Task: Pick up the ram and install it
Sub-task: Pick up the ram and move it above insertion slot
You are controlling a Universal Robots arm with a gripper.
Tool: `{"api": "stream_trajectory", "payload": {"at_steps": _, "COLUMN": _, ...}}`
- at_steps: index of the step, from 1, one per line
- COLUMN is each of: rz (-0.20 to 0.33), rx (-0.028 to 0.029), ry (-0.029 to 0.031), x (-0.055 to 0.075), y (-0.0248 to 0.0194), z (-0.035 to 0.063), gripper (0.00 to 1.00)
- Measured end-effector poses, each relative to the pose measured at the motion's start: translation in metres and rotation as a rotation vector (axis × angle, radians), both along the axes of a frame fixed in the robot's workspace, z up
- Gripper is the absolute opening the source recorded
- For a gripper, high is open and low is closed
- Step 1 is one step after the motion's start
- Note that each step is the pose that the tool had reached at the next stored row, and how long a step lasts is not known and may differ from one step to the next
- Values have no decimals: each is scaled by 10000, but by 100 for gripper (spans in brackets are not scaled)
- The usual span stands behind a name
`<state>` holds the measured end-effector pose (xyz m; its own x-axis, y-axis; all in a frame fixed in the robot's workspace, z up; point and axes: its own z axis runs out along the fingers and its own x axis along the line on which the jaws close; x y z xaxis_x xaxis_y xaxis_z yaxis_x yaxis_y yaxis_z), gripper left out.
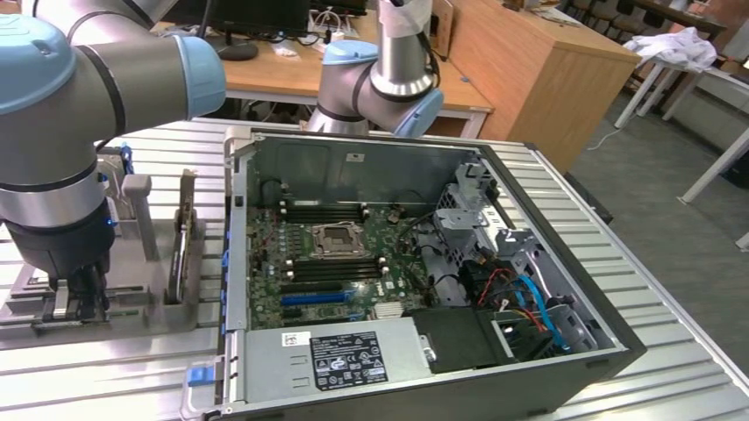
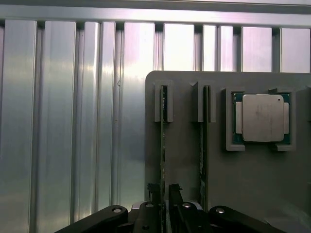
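Note:
Two green ram sticks stand on edge in a grey holder (image 2: 184,160). My gripper (image 2: 164,190) is down over the middle of one ram stick (image 2: 164,126), a finger on each side with a small gap showing, so it looks open. The other ram stick (image 2: 204,126) stands parallel beside it. In the exterior view the gripper (image 1: 73,305) is low on the holder (image 1: 129,309), to the left of the open computer case (image 1: 240,263). Black memory slots (image 1: 333,210) flank the motherboard's processor socket (image 1: 337,237).
A silver processor chip (image 2: 263,118) lies in a recess of the holder beside the sticks. The holder and case rest on a ribbed metal table (image 2: 73,136). A second robot arm (image 1: 387,79) stands behind the case. The power supply (image 1: 339,360) fills the case's near corner.

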<state>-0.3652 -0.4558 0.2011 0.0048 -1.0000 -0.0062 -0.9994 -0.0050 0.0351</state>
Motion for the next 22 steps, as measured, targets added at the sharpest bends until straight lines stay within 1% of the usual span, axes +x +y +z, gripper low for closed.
{"api": "stream_trajectory", "payload": {"at_steps": 22, "rz": 0, "rx": 1, "ry": -1, "x": 0, "y": -7, "z": -4, "gripper": 21}}
